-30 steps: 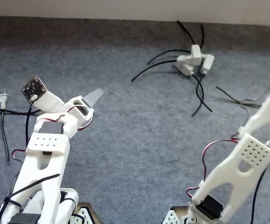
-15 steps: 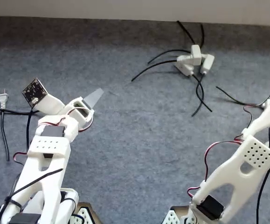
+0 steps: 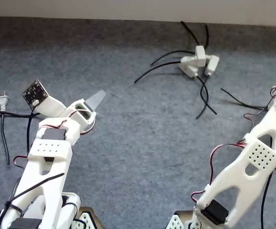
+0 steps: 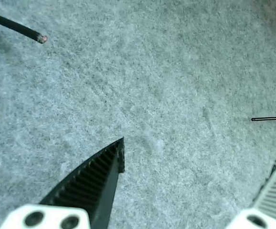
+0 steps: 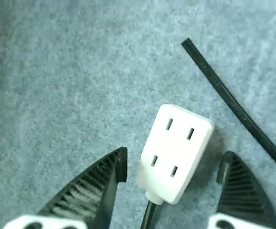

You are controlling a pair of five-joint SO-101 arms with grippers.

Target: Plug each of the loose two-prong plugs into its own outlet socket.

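a: what does the socket look like on your feed?

b: in my right wrist view the socket block is white with rounded corners. two pairs of slots face up, and a dark lead leaves one short end. it lies flat on the grey carpet, with a black cord just beside it.

a: and your right gripper?

b: my right gripper is spread wide. one dark ribbed finger sits on each side of the block, and neither is pressed on it. it has hold of nothing.

a: any loose plug?

b: from the high view i see a white plug at the left edge, two prongs pointing to the far side. well apart, at the far side, white blocks sit bunched among black cords.

a: arm poses?

b: my right arm leans from its base out to the right edge. my left arm stretches forward, its wrist turned toward the middle. the left gripper is wide open over bare carpet and holds nothing.
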